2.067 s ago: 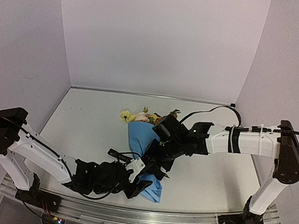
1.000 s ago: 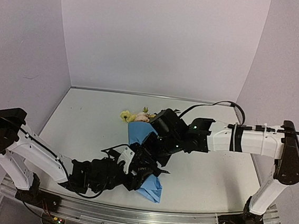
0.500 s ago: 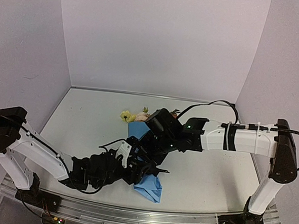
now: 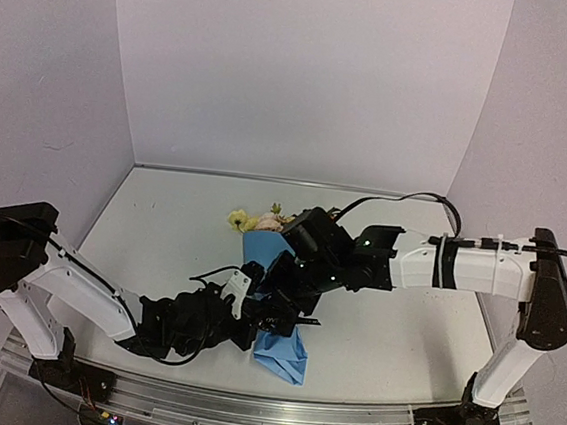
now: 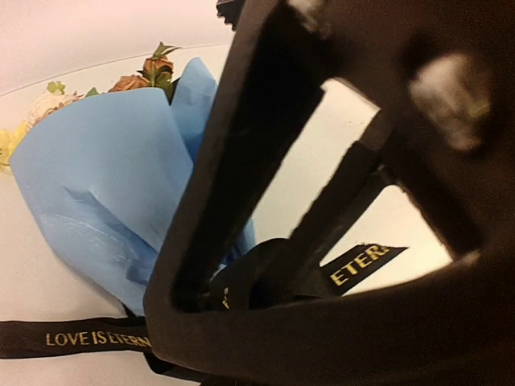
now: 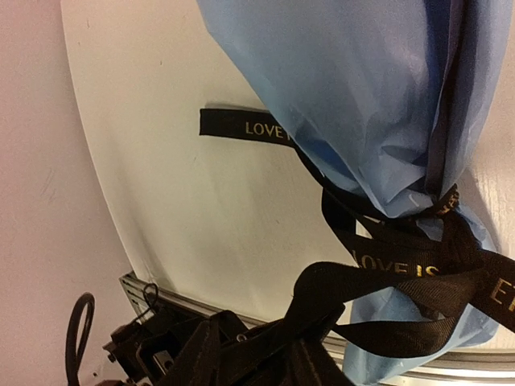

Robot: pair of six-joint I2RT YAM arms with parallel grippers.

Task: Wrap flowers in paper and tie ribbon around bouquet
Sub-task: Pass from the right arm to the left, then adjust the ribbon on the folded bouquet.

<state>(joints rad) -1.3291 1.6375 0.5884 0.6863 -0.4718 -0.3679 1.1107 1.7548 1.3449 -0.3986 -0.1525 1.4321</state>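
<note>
Arms reach inward, meeting at centre frame over the bouquet (image 4: 263,250); left gripper (image 4: 267,317) pinches the ribbon (image 6: 241,126); right gripper (image 4: 284,291), partly open.

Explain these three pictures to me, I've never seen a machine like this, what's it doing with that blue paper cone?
Two robot arms are bolted at the near edge of a white table, each ending in a two-finger gripper. The wide picture comes from a fixed camera above and behind them; the other two from a camera on each wrist. On the table lies the bouquet: blue paper round flowers, a black ribbon with gold lettering looped round its narrow end. The left gripper is shut, low among the ribbon's loops; whether it pinches the ribbon is unclear. The right gripper is over the wrap, its jaws partly open.
</note>
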